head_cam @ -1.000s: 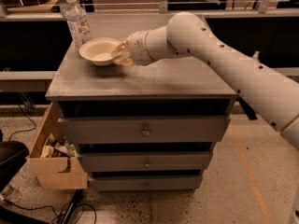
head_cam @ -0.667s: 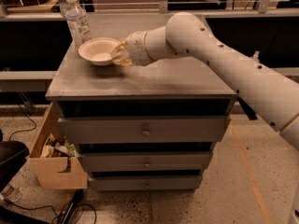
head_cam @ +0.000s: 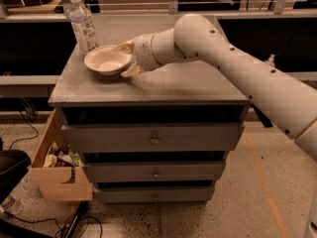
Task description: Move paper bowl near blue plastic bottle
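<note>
The cream paper bowl [head_cam: 106, 59] is at the back left of the grey cabinet top [head_cam: 188, 86], a little to the right of and in front of the blue plastic bottle [head_cam: 81, 24]. The bottle stands upright at the back left corner, with a white cap and label. My gripper [head_cam: 127, 58] reaches in from the right. Its fingers [head_cam: 130, 71] are open at the bowl's right rim. The bowl looks slightly tilted, and a narrow gap separates it from the bottle.
The cabinet has three drawers with small knobs [head_cam: 154, 139]. An open cardboard box [head_cam: 59, 175] of clutter sits on the floor at its left. Cables [head_cam: 29, 219] lie on the floor at lower left. A dark shelf and rail run behind the cabinet.
The gripper and the bowl have shifted only slightly, a little lower and toward the front. The bottle has not moved.
</note>
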Motion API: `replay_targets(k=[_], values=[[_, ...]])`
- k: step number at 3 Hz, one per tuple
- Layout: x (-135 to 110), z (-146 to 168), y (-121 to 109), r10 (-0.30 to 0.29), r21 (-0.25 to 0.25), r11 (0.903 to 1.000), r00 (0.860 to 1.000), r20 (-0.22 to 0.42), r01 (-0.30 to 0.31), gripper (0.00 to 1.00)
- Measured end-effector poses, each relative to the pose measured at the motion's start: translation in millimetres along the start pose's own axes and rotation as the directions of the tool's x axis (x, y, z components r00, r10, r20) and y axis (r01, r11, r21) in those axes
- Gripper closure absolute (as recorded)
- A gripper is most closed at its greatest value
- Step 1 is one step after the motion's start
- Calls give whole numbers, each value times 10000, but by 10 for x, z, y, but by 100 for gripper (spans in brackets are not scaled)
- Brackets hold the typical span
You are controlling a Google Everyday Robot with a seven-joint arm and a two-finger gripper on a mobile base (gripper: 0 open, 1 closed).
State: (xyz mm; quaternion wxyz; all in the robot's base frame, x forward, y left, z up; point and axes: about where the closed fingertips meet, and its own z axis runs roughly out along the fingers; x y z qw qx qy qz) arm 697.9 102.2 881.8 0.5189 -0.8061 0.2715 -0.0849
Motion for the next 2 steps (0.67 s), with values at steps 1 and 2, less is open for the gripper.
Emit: replay_targets(k=[1, 2], values=[[-14, 19, 4, -3, -14, 10000, 10000, 36, 3, 0], [-15, 20, 4, -3, -14, 10000, 10000, 38, 3, 0]])
